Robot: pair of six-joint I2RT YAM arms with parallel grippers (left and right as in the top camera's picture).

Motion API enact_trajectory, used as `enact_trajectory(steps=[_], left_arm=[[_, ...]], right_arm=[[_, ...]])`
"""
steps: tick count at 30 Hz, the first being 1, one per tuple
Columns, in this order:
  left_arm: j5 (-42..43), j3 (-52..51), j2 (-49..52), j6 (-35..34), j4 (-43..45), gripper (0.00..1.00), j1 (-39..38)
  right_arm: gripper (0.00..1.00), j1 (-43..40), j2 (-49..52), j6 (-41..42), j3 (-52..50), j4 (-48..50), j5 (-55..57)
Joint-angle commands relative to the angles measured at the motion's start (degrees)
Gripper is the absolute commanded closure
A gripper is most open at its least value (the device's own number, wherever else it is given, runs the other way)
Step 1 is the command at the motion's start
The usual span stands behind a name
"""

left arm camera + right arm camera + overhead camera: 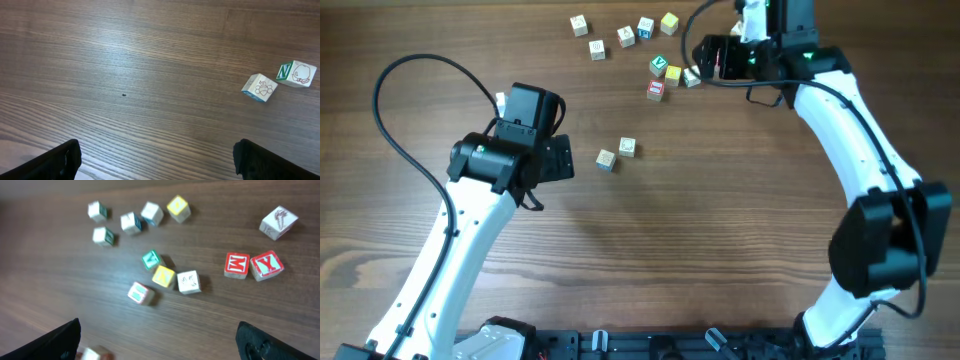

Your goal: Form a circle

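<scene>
Found hidden under the right arm in the overhead view: two red-lettered cubes (236,265), seen only from the right wrist, touching side by side. Noted only dark finger stubs at the bottom corners of both wrist views, with the rest of each hand cut off. Logged one cube (95,353) clipped by the lower edge of the right wrist view, blurred.

Located letter cubes (625,37) scattered over the far side of the table (720,250), not in a ring. Located a yellow cube (672,74), a red-faced cube (655,89) and a pale cube (691,78), together with the green-faced cube (660,66), just beside the right gripper (700,58); five more in a loose arc farther off. Found right gripper spread wide, holding nothing. Found left gripper (568,160) likewise spread and empty, with a pair of pale cubes (627,147) near its tips.

Read a green "N" on one of that pair. Read the red lettering as "M" or "W" and "X" or "Y"; too soft to settle.
</scene>
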Motion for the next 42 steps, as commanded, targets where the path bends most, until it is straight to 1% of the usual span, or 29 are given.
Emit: enact_trajectory(steps=[1,2,4,5,7,9,11,14,15,17,21,25,27,28,32,35,36,42], left_arm=[[0.3,0.4,-0.3,-0.7,0.2,0.0,0.2],[0.3,0.4,-0.3,-0.7,0.2,0.0,0.2],[0.3,0.4,-0.3,-0.7,0.2,0.0,0.2],[0.3,0.4,-0.2,-0.7,0.1,0.0,0.2],[0.3,0.4,-0.3,-0.7,0.2,0.0,0.2],[0.3,0.4,-0.3,-0.7,0.2,0.0,0.2],[0.3,0.4,-0.3,-0.7,0.2,0.0,0.2],[0.3,0.4,-0.3,-0.7,0.2,0.0,0.2],[0.3,0.4,-0.3,-0.7,0.2,0.0,0.2],[0.3,0.4,-0.3,-0.7,0.2,0.0,0.2],[0.3,0.4,-0.3,-0.7,0.2,0.0,0.2],[0.3,0.4,-0.3,-0.7,0.2,0.0,0.2],[0.3,0.4,-0.3,-0.7,0.2,0.0,0.2],[0.3,0.4,-0.3,-0.7,0.2,0.0,0.2],[0.3,0.4,-0.3,-0.7,0.1,0.0,0.2],[0.3,0.4,-0.3,-0.7,0.1,0.0,0.2],[0.3,0.4,-0.2,-0.7,0.2,0.0,0.2],[0.3,0.4,-0.3,-0.7,0.2,0.0,0.2]], right_arm=[[0.0,1.7,5.4,-13.7,1.2,0.4,-1.3],[0.0,2.1,7.0,-15.3,1.2,0.9,-1.1],[0.01,2.4,10.2,-15.5,1.2,2.4,1.2],[0.05,2.4,12.5,-15.6,1.2,3.7,2.2],[0.08,2.5,15.1,-15.8,1.2,5.8,2.1],[0.11,2.9,17.5,-18.4,1.2,8.0,2.1],[0.15,3.3,19.0,-19.2,1.2,10.4,5.1],[0.19,3.5,20.7,-20.1,1.2,13.9,8.7],[0.21,3.5,21.0,-20.2,1.2,15.1,8.6],[0.28,3.5,22.2,-20.2,1.2,18.2,8.6],[0.33,3.5,23.8,-20.0,1.2,21.9,8.6],[0.43,3.5,24.6,-19.7,1.2,25.2,8.5],[0.5,3.5,24.8,-18.5,1.2,26.6,8.5],[0.54,3.5,24.8,-18.3,1.2,26.8,8.4],[0.6,3.7,24.8,-18.3,1.2,26.0,7.2],[0.71,3.8,24.8,-17.5,1.2,24.7,7.2],[0.73,3.8,24.8,-16.3,1.2,24.5,7.2],[0.79,3.8,24.5,-9.0,1.2,24.4,7.2]])
